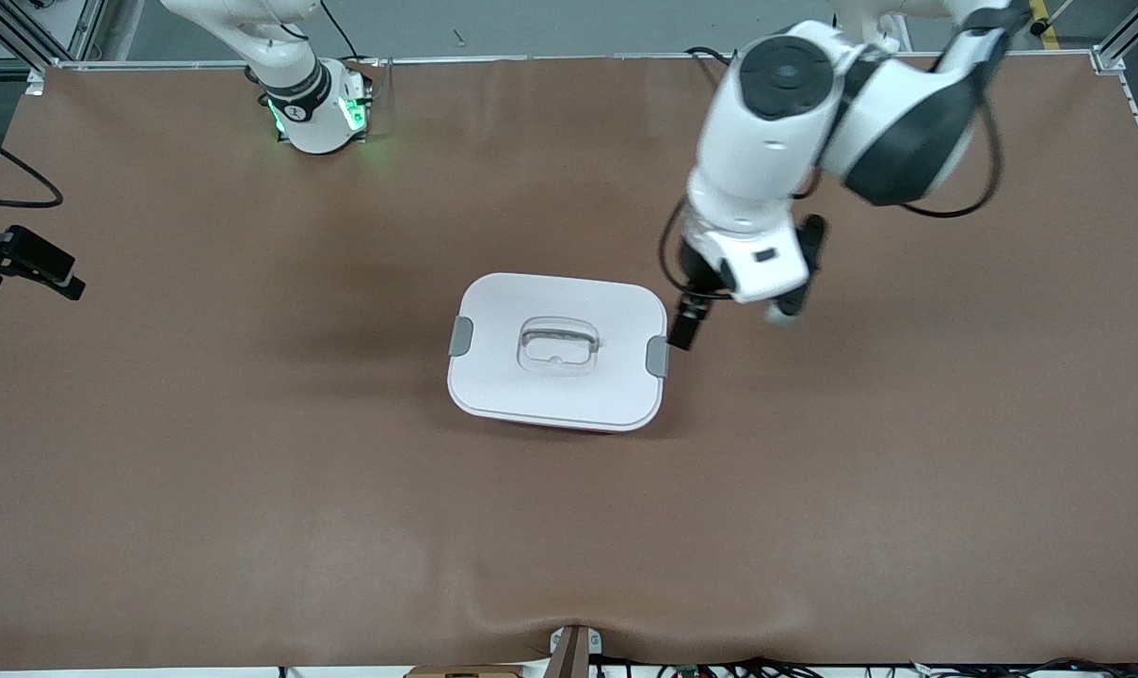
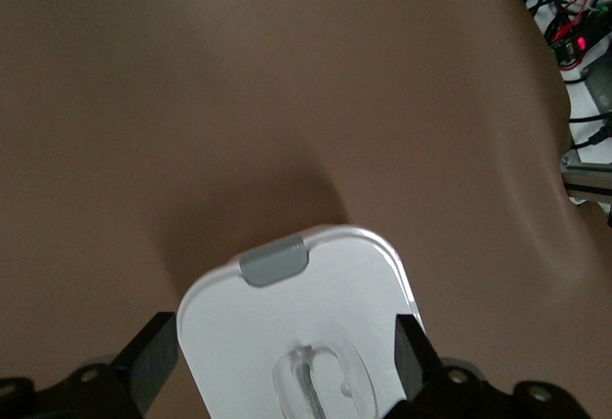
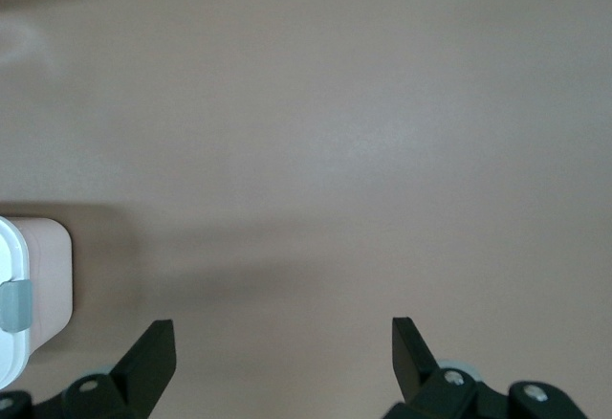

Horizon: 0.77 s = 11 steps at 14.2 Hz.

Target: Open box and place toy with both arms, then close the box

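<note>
A closed box (image 1: pixel 557 350) with a white lid sits mid-tabletop (image 1: pixel 248 471). The left claw (image 1: pixel 733 315), fingers spread wide and empty, hangs high above the box's end toward the left arm. The right claw (image 3: pixel 282 362), also wide and empty, waits over bare tabletop far from the box.

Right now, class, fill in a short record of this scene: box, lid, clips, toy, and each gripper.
box: mid-table, pinkish base showing under the lid
lid: white, on the box
clips: grey, one at each end
toy: not in view
left gripper: open, high above the box's end on the left arm's side
right gripper: open, over bare table, arm waiting
table: brown mat
</note>
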Each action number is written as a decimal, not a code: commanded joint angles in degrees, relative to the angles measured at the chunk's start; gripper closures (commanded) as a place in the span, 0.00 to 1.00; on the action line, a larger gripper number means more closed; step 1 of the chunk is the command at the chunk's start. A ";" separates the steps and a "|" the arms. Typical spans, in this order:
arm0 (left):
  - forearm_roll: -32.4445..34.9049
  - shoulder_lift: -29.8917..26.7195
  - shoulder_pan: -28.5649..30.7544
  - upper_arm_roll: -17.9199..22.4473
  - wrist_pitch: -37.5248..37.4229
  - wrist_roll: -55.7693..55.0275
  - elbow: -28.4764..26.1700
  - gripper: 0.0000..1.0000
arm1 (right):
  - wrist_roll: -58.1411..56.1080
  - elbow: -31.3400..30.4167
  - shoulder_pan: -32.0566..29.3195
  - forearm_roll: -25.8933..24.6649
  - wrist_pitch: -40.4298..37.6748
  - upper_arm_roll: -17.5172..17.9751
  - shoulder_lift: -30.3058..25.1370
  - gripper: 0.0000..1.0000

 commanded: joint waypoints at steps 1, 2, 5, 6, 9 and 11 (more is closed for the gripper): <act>-1.39 -2.48 5.81 -0.54 -1.66 11.31 -1.09 0.00 | 0.02 0.88 -1.18 -0.05 -0.56 0.94 0.39 0.00; -1.47 -2.66 7.66 -0.54 -1.75 14.65 -1.08 0.00 | -0.07 0.88 -1.27 -0.14 -0.56 0.94 0.39 0.00; -1.65 -3.89 12.50 -0.45 -5.42 23.97 -0.56 0.00 | -0.07 0.79 -1.18 -0.14 -0.56 0.85 0.39 0.00; -1.65 -4.32 14.17 -0.45 -7.35 28.18 0.05 0.00 | -0.07 0.79 -1.18 -0.14 -0.56 0.85 0.39 0.00; -1.65 -5.20 18.92 -0.63 -10.61 39.44 0.50 0.00 | -0.07 0.79 -1.18 -0.14 -0.56 0.85 0.39 0.00; -1.74 -6.35 21.03 -0.54 -11.93 46.12 0.50 0.00 | -0.16 0.79 -1.18 -0.14 -0.56 0.94 0.39 0.00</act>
